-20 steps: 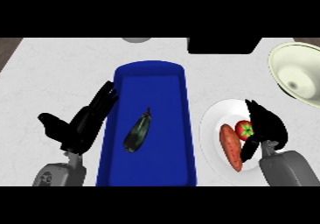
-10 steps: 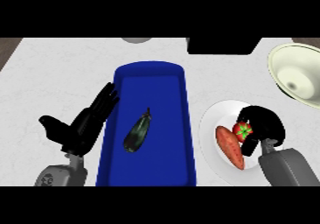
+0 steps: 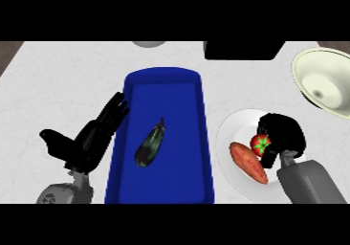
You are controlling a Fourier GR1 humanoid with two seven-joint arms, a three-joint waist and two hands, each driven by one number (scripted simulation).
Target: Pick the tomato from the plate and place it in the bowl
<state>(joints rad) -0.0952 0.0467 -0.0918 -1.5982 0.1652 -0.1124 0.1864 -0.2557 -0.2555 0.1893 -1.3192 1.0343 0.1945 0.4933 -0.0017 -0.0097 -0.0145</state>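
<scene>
A red tomato (image 3: pixel 260 143) with a green stem lies on the white plate (image 3: pixel 233 128) at the right. My right hand (image 3: pixel 284 134) curls over it from the right, fingers bent round its top and far side. An orange sweet potato (image 3: pixel 247 162) lies on the same plate, just left of the tomato. The pale green bowl (image 3: pixel 326 81) stands at the upper right, beyond the plate. My left hand (image 3: pixel 86 139) rests open at the left, fingers pointing up beside the blue tray.
A long blue tray (image 3: pixel 199 115) runs down the middle with a dark eggplant (image 3: pixel 149 143) inside. A black box (image 3: pixel 243 49) sits at the counter's back, a grey round thing (image 3: pixel 148 43) to its left.
My right hand's fingers have curled down round the tomato. The left hand has not moved.
</scene>
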